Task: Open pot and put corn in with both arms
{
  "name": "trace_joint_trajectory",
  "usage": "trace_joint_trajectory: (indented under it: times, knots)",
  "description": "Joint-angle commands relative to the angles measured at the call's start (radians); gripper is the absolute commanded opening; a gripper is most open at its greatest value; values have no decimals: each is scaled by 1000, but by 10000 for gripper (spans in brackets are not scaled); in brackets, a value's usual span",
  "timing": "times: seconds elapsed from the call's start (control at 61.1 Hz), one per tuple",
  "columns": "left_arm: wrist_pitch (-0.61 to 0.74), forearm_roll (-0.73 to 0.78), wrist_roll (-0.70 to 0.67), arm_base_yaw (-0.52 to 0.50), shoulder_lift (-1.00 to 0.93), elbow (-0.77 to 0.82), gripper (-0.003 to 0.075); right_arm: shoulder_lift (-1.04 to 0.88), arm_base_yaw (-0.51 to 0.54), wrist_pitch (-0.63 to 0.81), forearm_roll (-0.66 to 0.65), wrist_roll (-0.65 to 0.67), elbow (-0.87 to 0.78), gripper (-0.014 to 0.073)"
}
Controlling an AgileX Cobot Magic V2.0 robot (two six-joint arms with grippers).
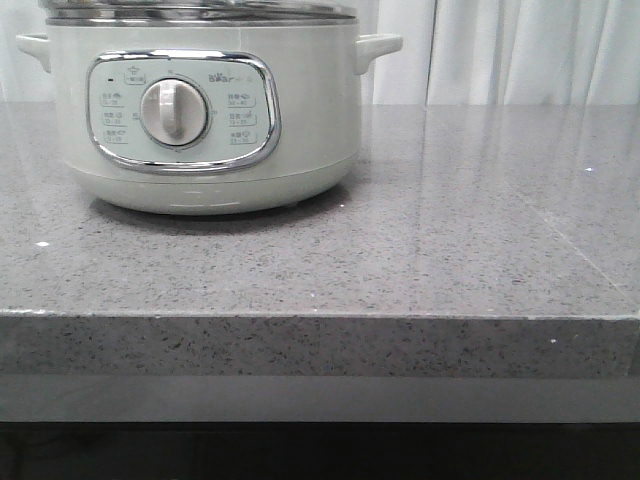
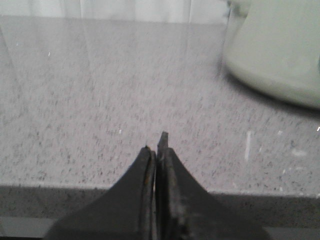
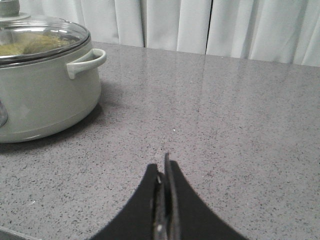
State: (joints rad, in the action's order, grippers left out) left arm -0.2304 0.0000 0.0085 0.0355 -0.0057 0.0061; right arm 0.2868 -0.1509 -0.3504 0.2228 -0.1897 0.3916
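On the counter: the pot (image 1: 205,110) sits at about ten o'clock in the front view, panel and dial facing the camera, its top cut off by the frame edge.
Counter: grey speckled stone (image 1: 450,230), with white curtains (image 3: 200,25) hanging behind it.
Lid: on the pot; the right wrist view shows the glass lid (image 3: 40,40) seated in its steel rim, the knob (image 3: 9,7) only partly in frame.
Inside the pot: something yellow-green shows dimly through the glass; too blurred to say what it is.
Corn: not in sight in any view, so I cannot say where it lies.
Left gripper (image 2: 156,145): fingers pressed together, holding nothing, low over the counter's near edge; the pot wall sits at about two o'clock from it in its own view.
Right gripper (image 3: 165,167): fingers together, holding nothing, over bare counter; the pot and its side handle (image 3: 87,61) lie at about ten o'clock, well apart.
Done so far: nothing, by my reading; the lid is on and neither gripper touches anything.
Left to do: take off the lid, find and pick up the corn, drop it in the pot.
Likely first step: one arm goes for the lid knob, a judgement only.
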Motion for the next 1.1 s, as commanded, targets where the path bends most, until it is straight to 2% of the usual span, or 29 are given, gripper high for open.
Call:
trace_joint_trajectory:
  times: [0.0, 0.852, 0.95, 1.081]
  knots:
    - [100, 0, -8, -6, -24, -3, -18, 7, 5, 83, -1, -7, 29, -68]
    - [94, 0, -8, -6, -24, 1, -18, 7, 5, 90, -1, -7, 27, -68]
    - [94, 0, -8, -6, -24, 1, -18, -6, 10, 149, -8, -7, -23, -68]
    - [94, 0, -8, -6, -24, 1, -18, -88, 75, 248, -8, -7, -168, -68]
